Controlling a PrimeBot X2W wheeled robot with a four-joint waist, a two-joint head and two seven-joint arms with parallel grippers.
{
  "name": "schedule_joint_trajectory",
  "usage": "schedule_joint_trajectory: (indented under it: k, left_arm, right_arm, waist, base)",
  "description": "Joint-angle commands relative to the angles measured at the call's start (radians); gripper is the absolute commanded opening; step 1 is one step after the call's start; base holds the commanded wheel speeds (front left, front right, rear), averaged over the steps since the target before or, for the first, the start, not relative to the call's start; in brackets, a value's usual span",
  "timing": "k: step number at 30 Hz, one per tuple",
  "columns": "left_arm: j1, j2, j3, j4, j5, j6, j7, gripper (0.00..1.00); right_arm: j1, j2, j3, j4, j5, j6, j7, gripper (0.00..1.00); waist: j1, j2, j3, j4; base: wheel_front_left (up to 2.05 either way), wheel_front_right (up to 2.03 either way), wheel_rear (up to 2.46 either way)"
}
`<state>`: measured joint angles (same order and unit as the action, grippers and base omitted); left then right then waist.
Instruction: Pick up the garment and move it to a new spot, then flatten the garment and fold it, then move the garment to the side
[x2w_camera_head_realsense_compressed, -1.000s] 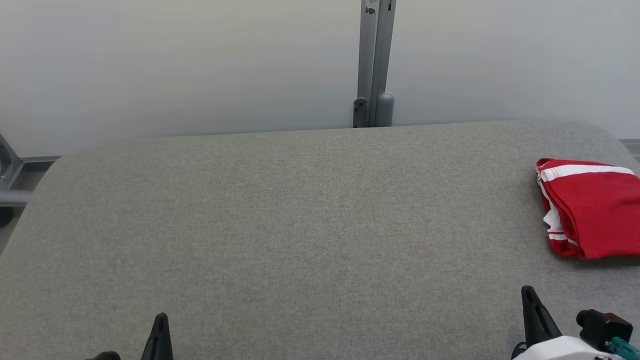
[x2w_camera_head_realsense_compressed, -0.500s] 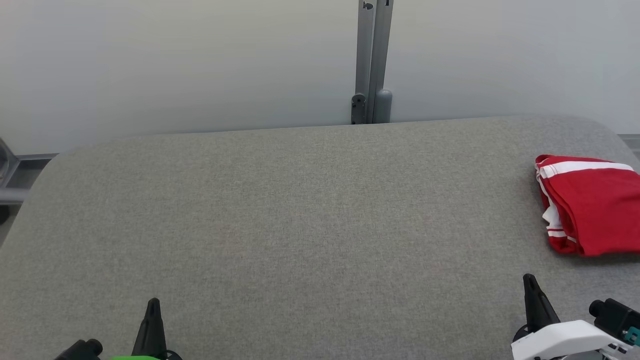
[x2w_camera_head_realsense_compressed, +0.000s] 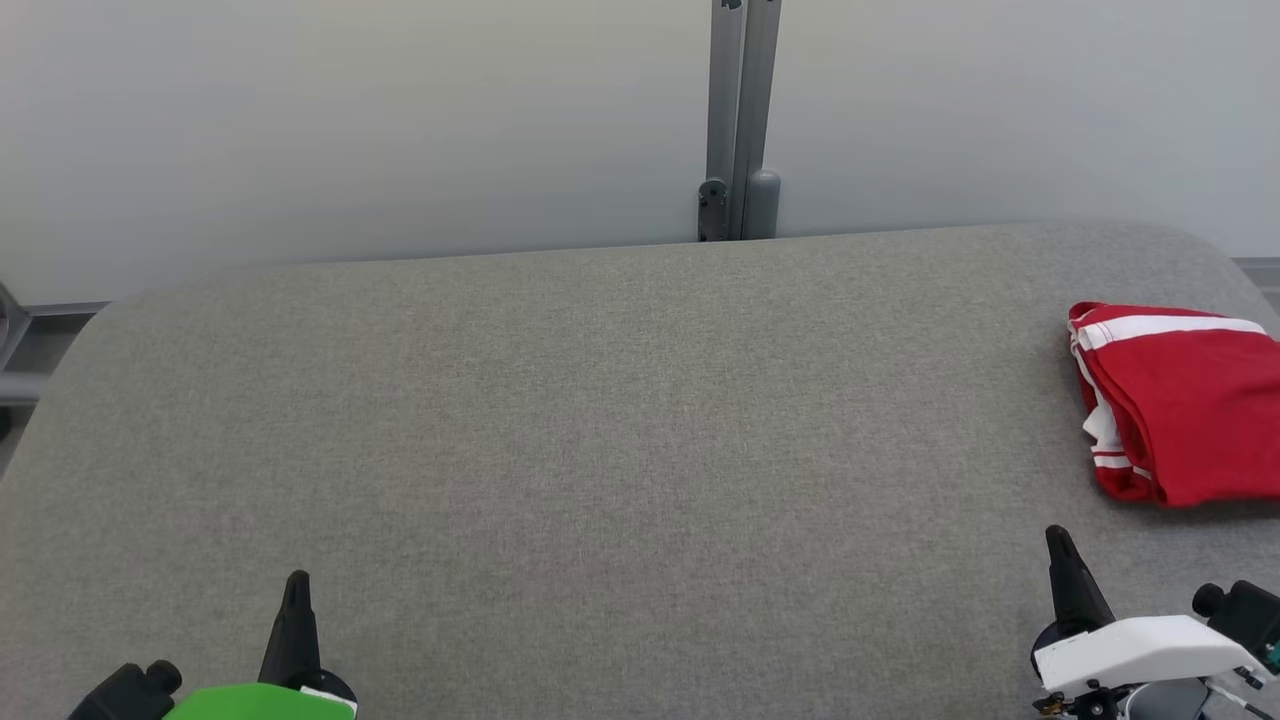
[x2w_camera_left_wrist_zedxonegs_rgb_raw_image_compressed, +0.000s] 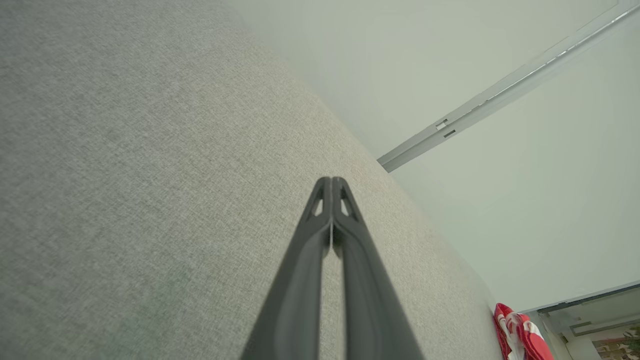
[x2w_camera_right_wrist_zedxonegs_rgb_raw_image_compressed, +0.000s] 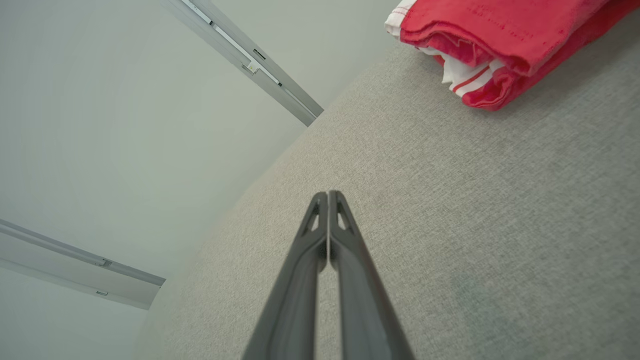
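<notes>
The garment is red with white stripes and lies folded at the far right of the grey padded table, partly cut off by the frame edge. It also appears at the top right of the right wrist view as the garment, and as a small red patch, the garment, in the left wrist view. My right gripper stands shut near the front right, a short way in front of the garment and apart from it. My left gripper is shut at the front left, holding nothing.
A pale wall runs behind the table, with a grey metal post standing at its middle. A grey frame bar shows past the table's left end. The table's back corners are rounded.
Both grippers have risen further into the head view from its bottom edge, their wrists now showing. The picture has shifted slightly, so the camera moved. The garment lies as before.
</notes>
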<state>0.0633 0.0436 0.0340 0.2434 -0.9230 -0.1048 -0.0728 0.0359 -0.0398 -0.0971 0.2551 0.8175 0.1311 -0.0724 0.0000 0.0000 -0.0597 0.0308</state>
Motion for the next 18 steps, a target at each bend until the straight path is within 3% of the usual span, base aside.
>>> schedule_joint_trajectory:
  k: [1, 18]
  left_arm:
    - [-0.031, 0.005, 0.008, -0.01, -0.03, -0.004, 0.007, 0.0]
    - [-0.073, 0.006, 0.028, -0.007, -0.212, -0.011, 0.056, 0.0]
  right_arm:
    - [-0.026, -0.007, -0.004, -0.014, 0.038, 0.0, 0.006, 0.0]
    - [-0.061, -0.009, -0.008, -0.014, 0.246, 0.0, 0.056, 0.0]
  waist:
    - [0.0, 0.0, 0.001, -0.001]
    - [0.0, 0.0, 0.014, -0.007]
  base:
    - [0.0, 0.0, 0.0]
    - [0.0, 0.0, 0.0]
